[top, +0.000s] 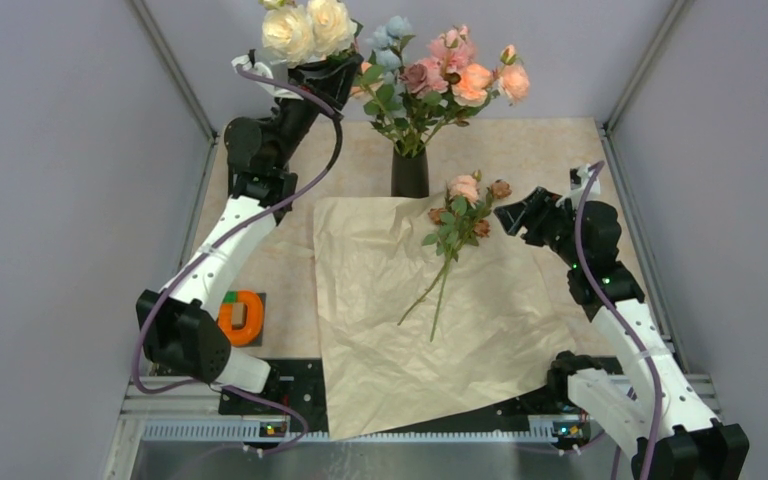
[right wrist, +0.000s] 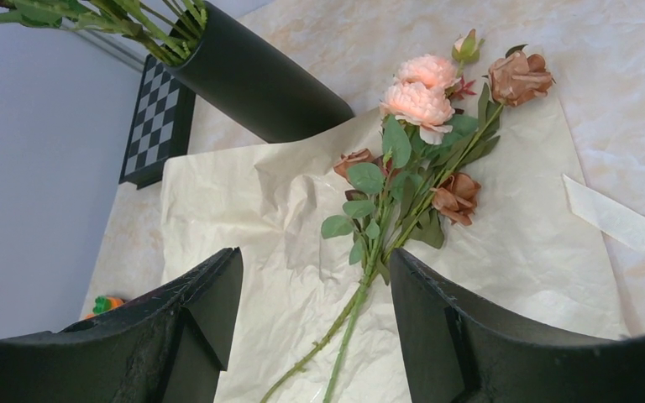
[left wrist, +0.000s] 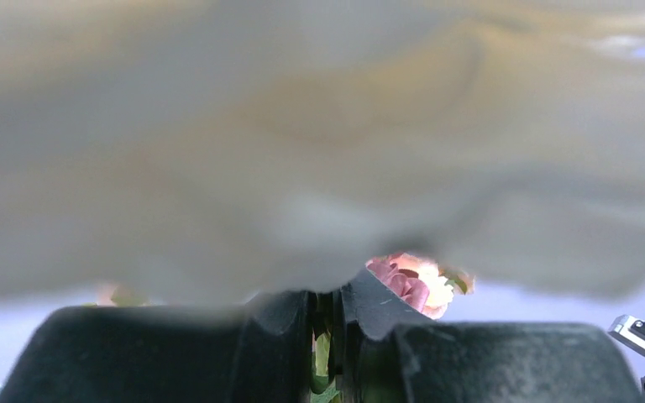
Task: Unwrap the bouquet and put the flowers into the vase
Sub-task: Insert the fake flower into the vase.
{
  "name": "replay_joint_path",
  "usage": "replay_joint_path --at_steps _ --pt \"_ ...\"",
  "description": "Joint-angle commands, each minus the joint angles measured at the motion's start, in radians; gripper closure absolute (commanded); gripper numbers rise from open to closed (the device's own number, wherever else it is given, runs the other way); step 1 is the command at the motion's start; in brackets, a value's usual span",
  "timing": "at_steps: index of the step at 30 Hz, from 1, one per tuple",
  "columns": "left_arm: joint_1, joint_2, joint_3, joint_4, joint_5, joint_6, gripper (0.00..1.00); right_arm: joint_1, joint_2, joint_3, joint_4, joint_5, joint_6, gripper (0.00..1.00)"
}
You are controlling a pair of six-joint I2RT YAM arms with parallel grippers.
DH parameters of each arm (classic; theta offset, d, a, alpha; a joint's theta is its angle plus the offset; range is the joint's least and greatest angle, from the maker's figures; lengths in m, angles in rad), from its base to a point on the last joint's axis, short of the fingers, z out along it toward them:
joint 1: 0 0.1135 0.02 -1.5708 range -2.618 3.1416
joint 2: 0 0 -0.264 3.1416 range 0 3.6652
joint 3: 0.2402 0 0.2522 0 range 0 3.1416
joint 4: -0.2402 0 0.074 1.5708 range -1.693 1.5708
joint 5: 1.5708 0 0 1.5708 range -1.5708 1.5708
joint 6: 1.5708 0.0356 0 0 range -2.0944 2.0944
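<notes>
The bouquet's tan paper [top: 400, 320] lies spread flat on the table. On it rest peach-pink and brownish-mauve flowers [top: 457, 225] with long green stems [right wrist: 361, 294]. My left gripper [top: 332, 68] is raised at the back, shut on the stem of two cream-white roses [top: 308, 28], just left of the black vase [top: 410, 172]. Blurred cream petals [left wrist: 302, 143] fill the left wrist view above the nearly closed jaws [left wrist: 329, 306]. My right gripper [top: 508, 215] hovers open to the right of the lying flowers [right wrist: 424, 126], its fingers empty [right wrist: 315, 256].
The vase [right wrist: 260, 80] holds a taller pink, orange and pale-blue bunch [top: 440, 75]. A pale ribbon strip [right wrist: 621, 222] lies right of the paper. A checkerboard tile [right wrist: 158, 117] stands well to the left of the vase. An orange object [top: 241, 317] sits near the left arm's base.
</notes>
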Motion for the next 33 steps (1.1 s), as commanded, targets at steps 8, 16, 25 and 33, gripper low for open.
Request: replay_joint_path --at_steps 8,16,25,33 --pt "0.034 0.029 0.207 -0.231 0.081 -0.059 1.00 -0.015 -0.004 -0.007 0.032 -0.011 0.014 0.34" --pt "0.042 0.083 0.284 -0.368 0.103 -0.037 1.00 -0.014 -0.001 -0.016 0.035 -0.018 0.022 0.34" --pt "0.043 0.117 0.185 -0.203 0.121 -0.097 1.00 -0.014 -0.001 -0.016 0.033 -0.020 0.021 0.35" --pt "0.042 0.120 0.055 -0.055 0.128 -0.105 1.00 -0.015 0.011 -0.021 0.043 -0.027 0.022 0.35"
